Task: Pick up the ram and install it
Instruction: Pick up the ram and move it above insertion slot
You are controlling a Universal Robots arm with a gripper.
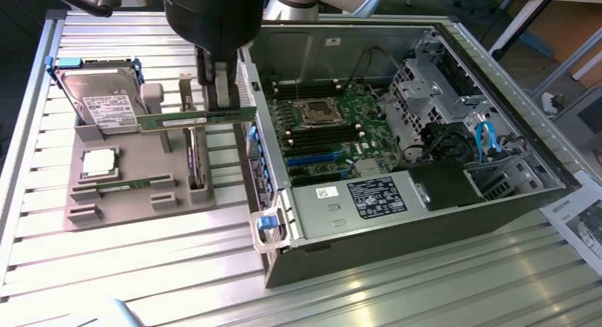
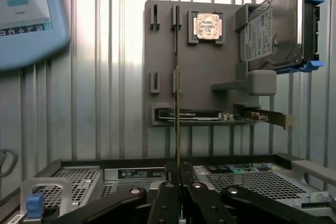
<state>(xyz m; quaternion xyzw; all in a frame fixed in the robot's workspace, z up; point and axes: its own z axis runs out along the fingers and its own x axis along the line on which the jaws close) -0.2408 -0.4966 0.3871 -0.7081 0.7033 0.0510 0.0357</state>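
1. Step in hand, as I read it: the pickup is done and this is the carry. The gripper [image 1: 220,106] has the ram [image 1: 188,120] clamped and hanging clear above the gray tray [image 1: 141,208]. It's not over the motherboard [image 1: 350,119] yet.
2. Jaws: nearly closed, pinching the thin board on both flat sides. In the wrist view the gripper [image 2: 179,174] has the ram [image 2: 177,93] right between the 2 fingers, seen edge-on as 1 thin line.
3. How it sits in the grip: on its long edge, about level, with the long axis across the jaws. The grab is off-center, toward the end nearest the case [image 1: 489,200]. Most of the stick pokes out toward the exterior view's left, near the hard drive [image 1: 101,101].
4. What looks like a 2nd stick [image 1: 123,184] is parked in the tray's slots, below the held one and apart from it.
5. What the install calls for, my guess: the black memory slots [image 1: 325,134] are well apart from the ram, down inside the case. So it has to clear the case wall, stay level and line up lengthwise with 1 slot. The stick looks roughly parallel to them. With that off-center grip, pressing down could tip it, so I'd watch for that.
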